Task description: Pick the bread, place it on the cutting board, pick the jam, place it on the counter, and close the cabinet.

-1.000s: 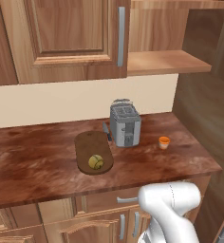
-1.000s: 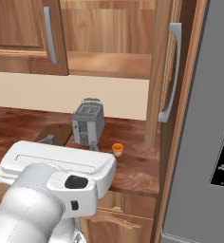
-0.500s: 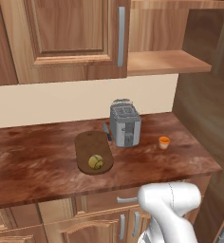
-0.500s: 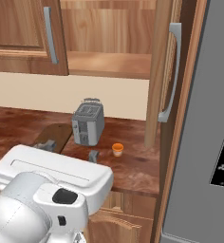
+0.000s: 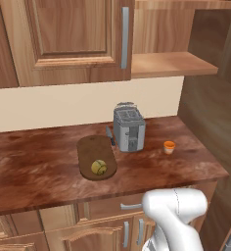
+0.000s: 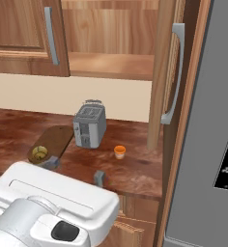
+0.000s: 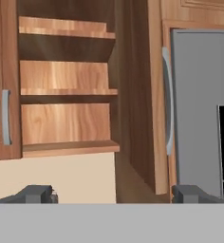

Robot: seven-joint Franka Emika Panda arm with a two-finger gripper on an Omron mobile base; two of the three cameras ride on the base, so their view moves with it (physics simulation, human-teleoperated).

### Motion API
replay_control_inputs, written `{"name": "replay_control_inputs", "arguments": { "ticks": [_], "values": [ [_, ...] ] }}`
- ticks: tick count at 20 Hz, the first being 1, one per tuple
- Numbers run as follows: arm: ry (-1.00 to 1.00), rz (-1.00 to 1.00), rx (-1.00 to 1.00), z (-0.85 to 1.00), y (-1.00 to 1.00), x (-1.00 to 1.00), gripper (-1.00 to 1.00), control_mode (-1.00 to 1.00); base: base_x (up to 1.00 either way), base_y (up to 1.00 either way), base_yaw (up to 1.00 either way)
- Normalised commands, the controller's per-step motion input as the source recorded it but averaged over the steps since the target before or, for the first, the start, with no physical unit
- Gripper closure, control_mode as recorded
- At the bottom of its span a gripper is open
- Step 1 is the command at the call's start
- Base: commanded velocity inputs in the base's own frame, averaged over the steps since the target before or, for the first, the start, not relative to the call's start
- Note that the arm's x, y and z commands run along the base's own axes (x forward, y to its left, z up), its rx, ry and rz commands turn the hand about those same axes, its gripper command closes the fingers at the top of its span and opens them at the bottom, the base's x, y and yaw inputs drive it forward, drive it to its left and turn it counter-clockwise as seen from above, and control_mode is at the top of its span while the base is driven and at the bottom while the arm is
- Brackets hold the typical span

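Lighting: even, soft, moderately bright; no single source evident. Shadows: faint beside the toaster (image 5: 129, 130); darker under the shelves inside the open cabinet (image 7: 66, 90). Glare: mild sheen on the counter (image 5: 44, 162). Focus: sharp throughout; no blur or edge distortion; coarse rendered textures.

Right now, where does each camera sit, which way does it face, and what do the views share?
Left base view: behind the arm's left, looking down at the counter; white arm at lower right.
Right base view: behind its right, facing the open cabinet door and fridge; arm at lower left.
Hand view: looks up into the cabinet; the gripper stands open.
Both base views share the toaster, bread, cutting board and jam.
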Motion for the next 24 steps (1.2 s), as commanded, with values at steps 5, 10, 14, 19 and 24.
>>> {"name": "replay_control_inputs", "arguments": {
  "ticks": [5,10,14,19,24],
  "values": [
    [-0.01,0.00,0.00,-0.07,-0.18,-0.17,-1.00,-1.00,0.00,0.00,0.00],
    [-0.01,-0.01,0.00,-0.02,-0.03,-0.01,-1.00,-1.00,0.00,0.00,0.00],
    [-0.03,0.00,0.00,-0.04,-0.08,0.00,-1.00,-1.00,0.00,0.00,0.00],
    [-0.03,0.00,0.00,-0.08,-0.15,0.00,-1.00,-1.00,0.00,0.00,0.00],
    [-0.03,0.00,0.00,-0.07,-0.17,0.00,-1.00,-1.00,0.00,0.00,0.00]
  ]
}}
